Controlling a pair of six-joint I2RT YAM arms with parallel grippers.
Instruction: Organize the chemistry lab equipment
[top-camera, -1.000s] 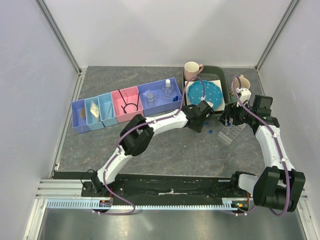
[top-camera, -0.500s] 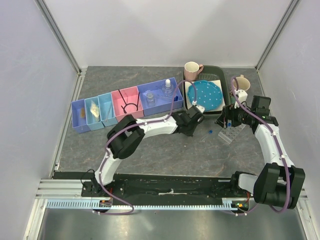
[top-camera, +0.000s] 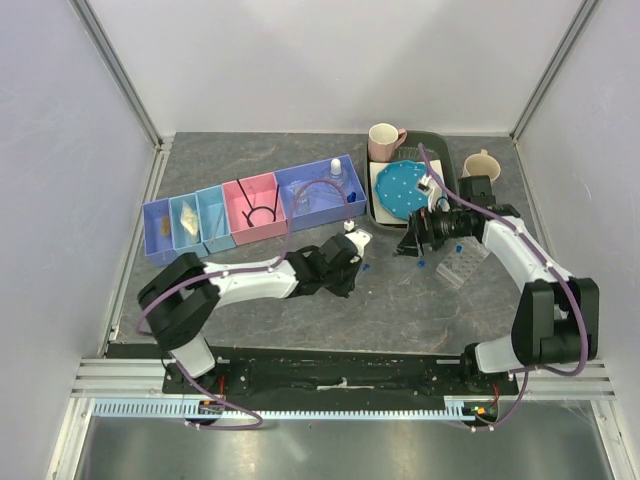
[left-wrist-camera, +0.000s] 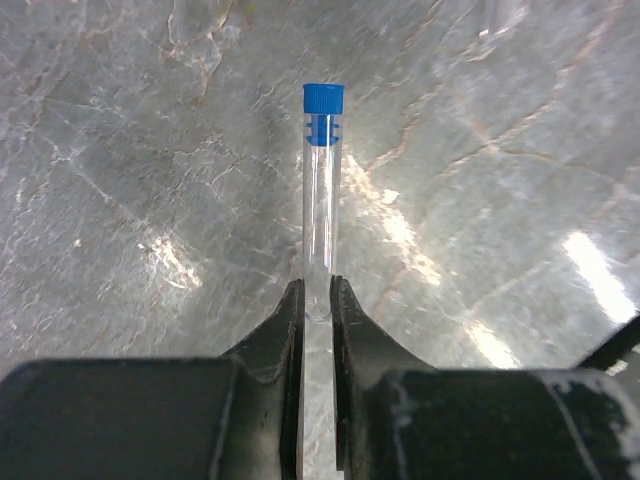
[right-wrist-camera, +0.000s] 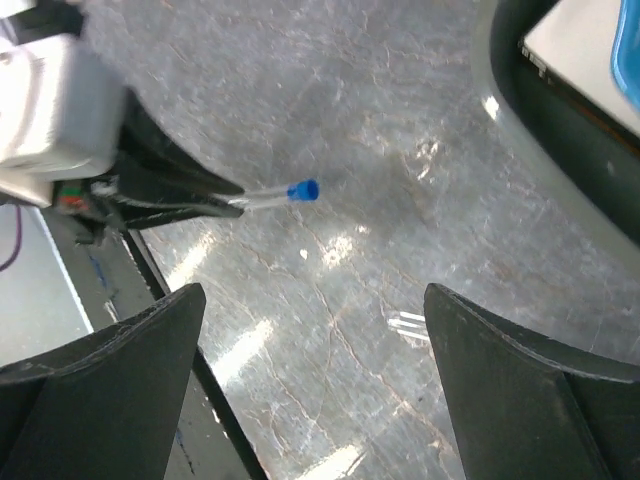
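Observation:
My left gripper (top-camera: 352, 258) is shut on the clear end of a blue-capped vial (left-wrist-camera: 322, 190), held above the grey table in front of the bins; the vial also shows in the right wrist view (right-wrist-camera: 285, 193). My right gripper (top-camera: 409, 242) is open and empty, just left of the clear tube rack (top-camera: 462, 263), its fingers (right-wrist-camera: 530, 380) wide apart. A small blue item (top-camera: 422, 264) lies by the rack. The white-capped bottle (top-camera: 337, 173) stands in the blue bin (top-camera: 315, 205). The black wire loop (top-camera: 262, 213) lies in the pink bin. A small bag (top-camera: 187, 222) sits in a light blue bin.
A row of purple, light blue, pink and blue bins (top-camera: 160, 232) runs along the back left. A dark tray (top-camera: 445, 152) holds the blue dotted plate (top-camera: 405, 188). A pink mug (top-camera: 385, 137) and a tan mug (top-camera: 480, 162) stand at the back right.
My left arm has swung from beside the plate toward the left and near side, carrying the vial. My right gripper has moved left from over the rack toward the table's middle.

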